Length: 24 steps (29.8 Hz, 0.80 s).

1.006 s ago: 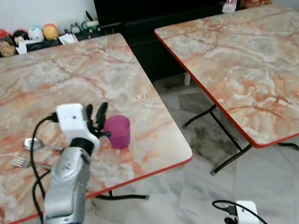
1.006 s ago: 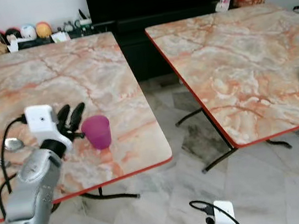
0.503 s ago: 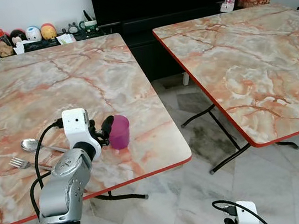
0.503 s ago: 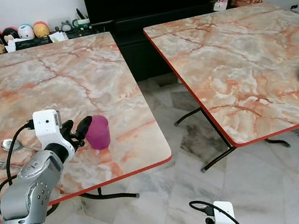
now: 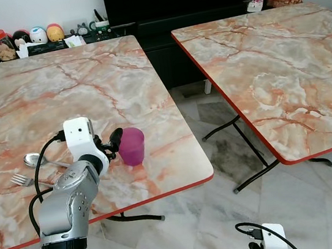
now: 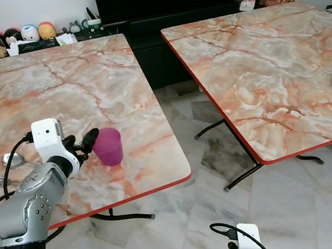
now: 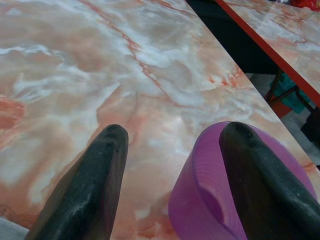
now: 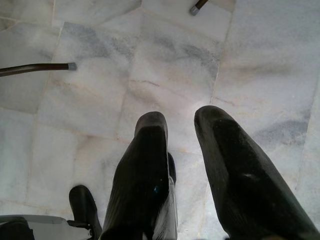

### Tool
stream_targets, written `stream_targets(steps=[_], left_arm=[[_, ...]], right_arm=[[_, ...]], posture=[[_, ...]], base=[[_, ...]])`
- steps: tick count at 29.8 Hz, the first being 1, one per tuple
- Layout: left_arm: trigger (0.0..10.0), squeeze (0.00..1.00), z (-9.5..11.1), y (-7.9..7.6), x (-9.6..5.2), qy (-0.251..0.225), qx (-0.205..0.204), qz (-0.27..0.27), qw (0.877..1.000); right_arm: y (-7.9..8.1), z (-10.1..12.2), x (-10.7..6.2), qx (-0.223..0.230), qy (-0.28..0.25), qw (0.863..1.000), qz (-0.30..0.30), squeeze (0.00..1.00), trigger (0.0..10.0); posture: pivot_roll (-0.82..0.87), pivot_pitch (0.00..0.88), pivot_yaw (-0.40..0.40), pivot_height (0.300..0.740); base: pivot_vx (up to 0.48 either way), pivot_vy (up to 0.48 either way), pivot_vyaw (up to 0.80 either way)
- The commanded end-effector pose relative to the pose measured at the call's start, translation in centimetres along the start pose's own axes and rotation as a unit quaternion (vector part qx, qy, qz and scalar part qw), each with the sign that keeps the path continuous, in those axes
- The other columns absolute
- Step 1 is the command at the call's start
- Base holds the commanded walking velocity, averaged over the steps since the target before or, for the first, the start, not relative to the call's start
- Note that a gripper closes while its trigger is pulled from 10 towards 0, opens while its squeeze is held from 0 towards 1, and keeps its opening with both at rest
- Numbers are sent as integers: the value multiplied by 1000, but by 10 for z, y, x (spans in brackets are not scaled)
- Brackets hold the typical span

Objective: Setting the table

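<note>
Left end effector [image 7: 172, 135] is straddling the rim of the purple cup [image 5: 132, 146] on the marble table [image 5: 57, 96].
Its fingers are spread apart, one reaching over the cup's mouth and the other hanging outside the wall, neither seen pressing on it. The cup is standing upright near the table's front right corner, with a spoon [image 5: 35, 159] and fork [image 5: 20, 180] lying well to its left. Right end effector [image 8: 182, 125] is hanging over the tiled floor [image 8: 165, 65], fingers slightly parted.
</note>
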<state>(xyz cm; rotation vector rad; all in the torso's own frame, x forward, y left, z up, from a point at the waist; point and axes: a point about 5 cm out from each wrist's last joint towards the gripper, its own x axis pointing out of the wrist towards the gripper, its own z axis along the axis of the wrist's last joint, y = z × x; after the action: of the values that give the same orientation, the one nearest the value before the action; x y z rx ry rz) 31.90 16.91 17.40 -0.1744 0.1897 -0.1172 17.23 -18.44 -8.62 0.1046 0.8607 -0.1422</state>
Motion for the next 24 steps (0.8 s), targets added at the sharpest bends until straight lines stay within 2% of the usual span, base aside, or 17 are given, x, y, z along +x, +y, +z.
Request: stream_targets(steps=[1,14,24], left_arm=[[10000,0,11,-5,-2,-14,14,-10,1000],[10000,0,8,-10,0,3,50,-22,999],[10000,0,5,-11,0,11,54,-22,998]], right_arm=[[-2,-1,0,-5,5,1000,0,0,10000],[-1,-1,0,-5,5,1000,0,0,10000],[-1,-1,0,-5,5,1000,0,0,10000]], posture=[[80,21,-9,736],[79,23,-8,736],[78,24,-7,736]], base=[[0,0,0],[0,0,0],[0,0,0]])
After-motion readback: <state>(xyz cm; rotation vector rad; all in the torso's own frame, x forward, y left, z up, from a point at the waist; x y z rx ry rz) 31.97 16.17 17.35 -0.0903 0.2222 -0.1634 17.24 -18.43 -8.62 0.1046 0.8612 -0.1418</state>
